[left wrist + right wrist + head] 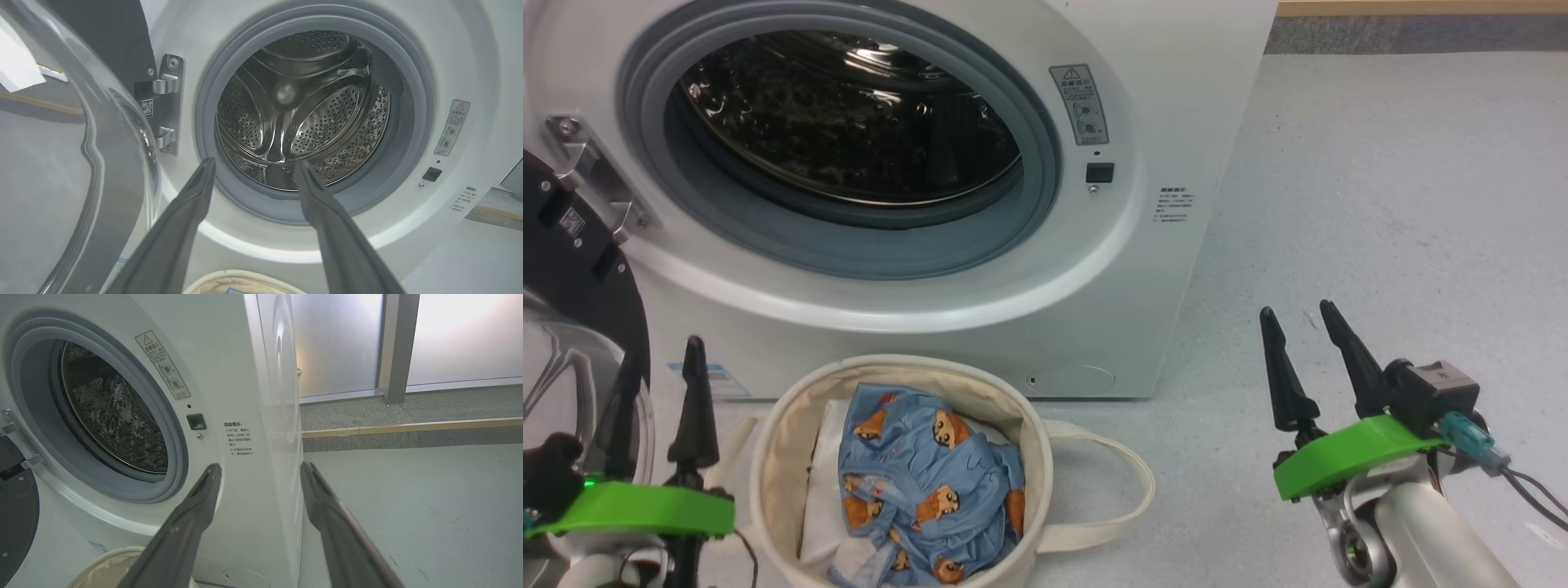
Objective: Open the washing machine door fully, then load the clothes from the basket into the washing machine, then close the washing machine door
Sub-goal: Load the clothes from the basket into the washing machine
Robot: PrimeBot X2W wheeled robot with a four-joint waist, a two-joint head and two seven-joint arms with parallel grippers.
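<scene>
While the big white front-loading washing machine (1176,122) stands w/ its round black-rimmed glass door (572,269) swung open on the left, the perforated steel drum (302,114) is in plain view. The small round cream canvas basket (768,457) sits on the grey floor (1380,204) just in front of the machine. Light blue bear-print clothes (923,482) lie crumpled inside it, over a white cloth (821,465). Left gripper (658,359) hovers betw. door & basket, jaws wide, empty. Right gripper (1297,312) hangs right of basket, jaws apart, empty.
</scene>
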